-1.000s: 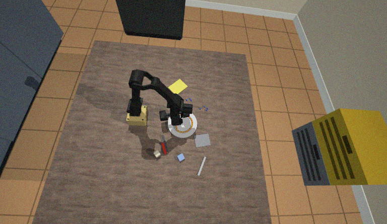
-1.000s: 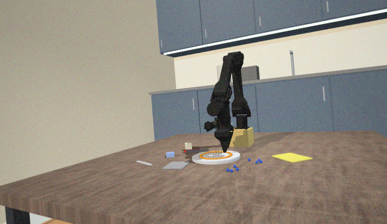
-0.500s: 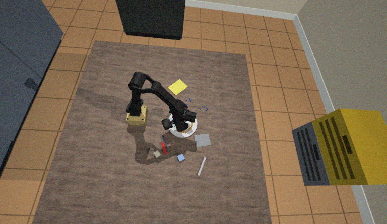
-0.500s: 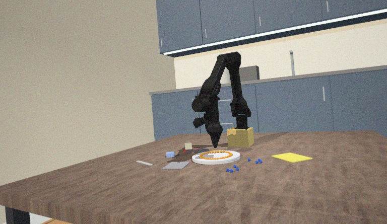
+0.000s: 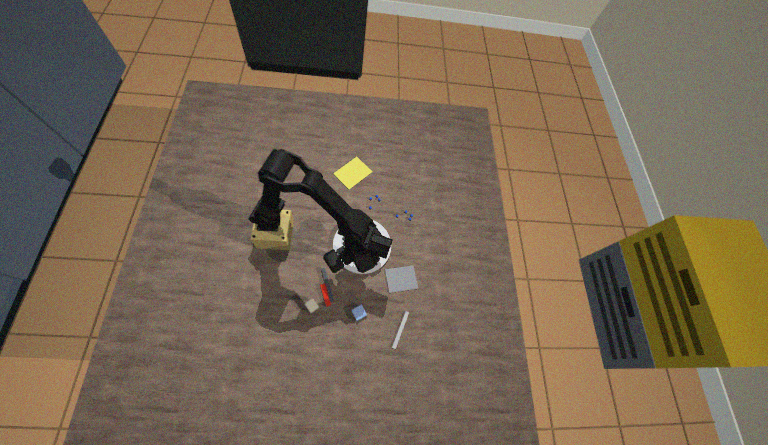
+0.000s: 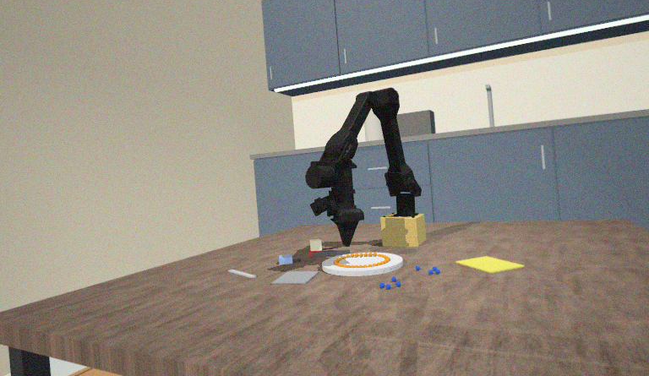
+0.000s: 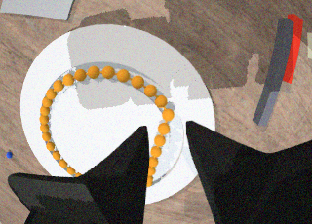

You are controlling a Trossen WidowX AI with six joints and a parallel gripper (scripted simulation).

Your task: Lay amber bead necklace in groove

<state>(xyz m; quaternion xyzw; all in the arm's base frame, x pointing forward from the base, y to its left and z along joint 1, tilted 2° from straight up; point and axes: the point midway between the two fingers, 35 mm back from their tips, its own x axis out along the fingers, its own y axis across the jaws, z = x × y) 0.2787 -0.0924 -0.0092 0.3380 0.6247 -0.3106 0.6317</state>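
The round white bead board (image 5: 382,229) (image 6: 362,272) (image 7: 31,102) lies flat on the table. The amber bead necklace (image 6: 386,259) (image 7: 108,72) lies on it as a loop. In the wrist view its left and upper beads follow the groove, while the beads on the right run in a straighter line inward of the groove's outer edge. My gripper (image 6: 347,244) (image 7: 167,130) is partly open and empty, with its fingertips above the board. In the wrist view the left finger hides the lower part of the loop. The arm covers most of the board in the top view.
Several small blue beads (image 5: 370,198) (image 6: 394,280) (image 7: 9,155), a yellow sheet (image 5: 352,172) (image 6: 489,264) and a grey square (image 5: 401,279) (image 6: 295,277) lie around the board. A red and grey tool (image 5: 325,294), a cream cube (image 5: 311,305), a blue cube (image 5: 359,312) and a white stick (image 5: 400,330) lie beyond.
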